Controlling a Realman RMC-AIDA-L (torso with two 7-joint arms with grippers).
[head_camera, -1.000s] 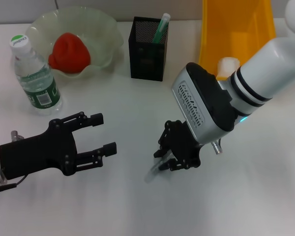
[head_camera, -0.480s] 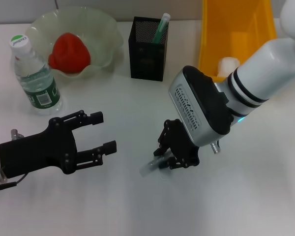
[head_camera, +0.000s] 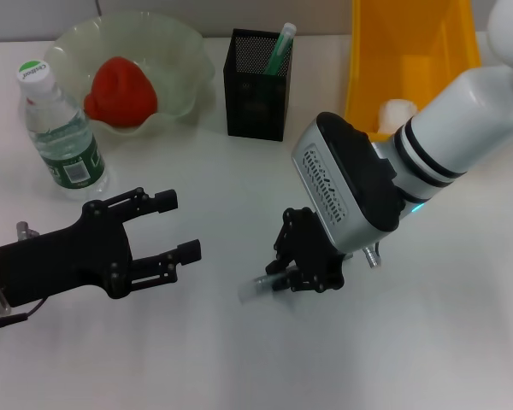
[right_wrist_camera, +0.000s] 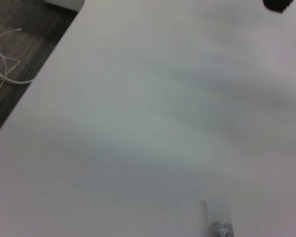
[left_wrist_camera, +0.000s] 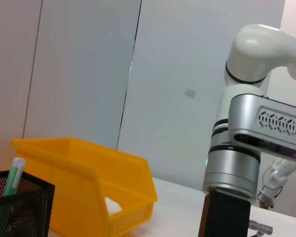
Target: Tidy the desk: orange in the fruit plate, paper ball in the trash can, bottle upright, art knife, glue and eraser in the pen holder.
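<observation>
Right end effector (head_camera: 301,272) pinches the glue (head_camera: 258,288) by one end, low over the table (head_camera: 239,359). Left end effector (head_camera: 167,228) is spread, idle. Risk: off-centre grip, so tube may swing and slip.
</observation>
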